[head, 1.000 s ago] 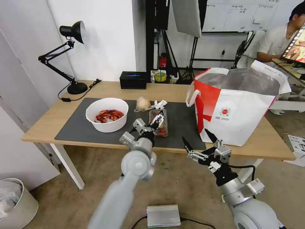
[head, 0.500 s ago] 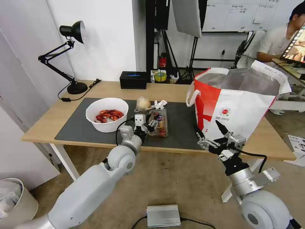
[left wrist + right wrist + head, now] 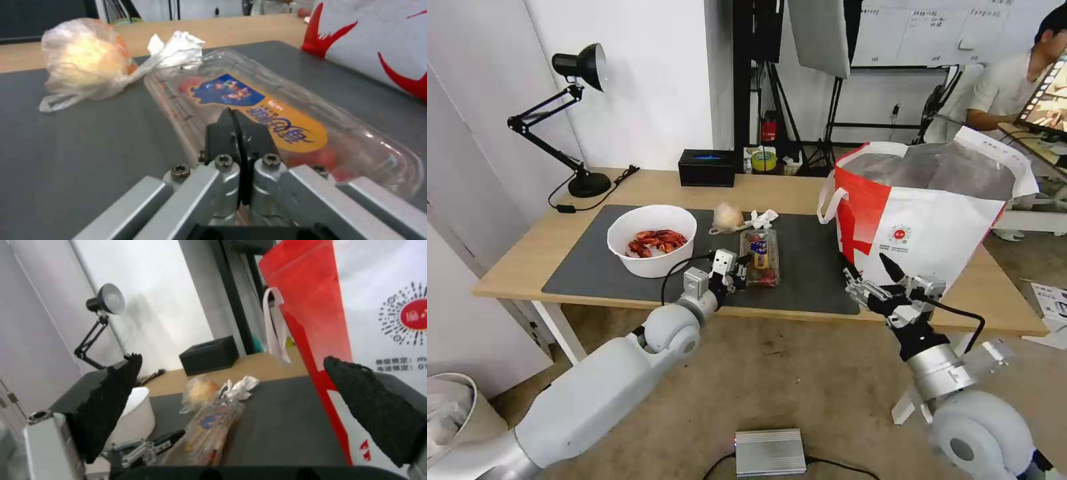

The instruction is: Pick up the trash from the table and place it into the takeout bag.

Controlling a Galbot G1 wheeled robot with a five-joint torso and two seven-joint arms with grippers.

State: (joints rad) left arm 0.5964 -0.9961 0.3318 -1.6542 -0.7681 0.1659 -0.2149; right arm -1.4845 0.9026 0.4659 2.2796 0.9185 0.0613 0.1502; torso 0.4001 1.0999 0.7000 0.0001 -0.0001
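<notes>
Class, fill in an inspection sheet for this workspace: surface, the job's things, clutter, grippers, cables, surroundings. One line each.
Surface: wooden table with a dark grey mat.
Job's things: white bowl of red shells, clear plastic tray, wrapped ball and crumpled tissue all on the mat; takeout bag upright, open.
Clutter: black box, tape roll, desk lamp.
Grippers: left gripper shut at the tray's left edge; right gripper open, in front of the bag.
Cables: lamp cord on the table.
Surroundings: white bin, metal box on the floor.
</notes>
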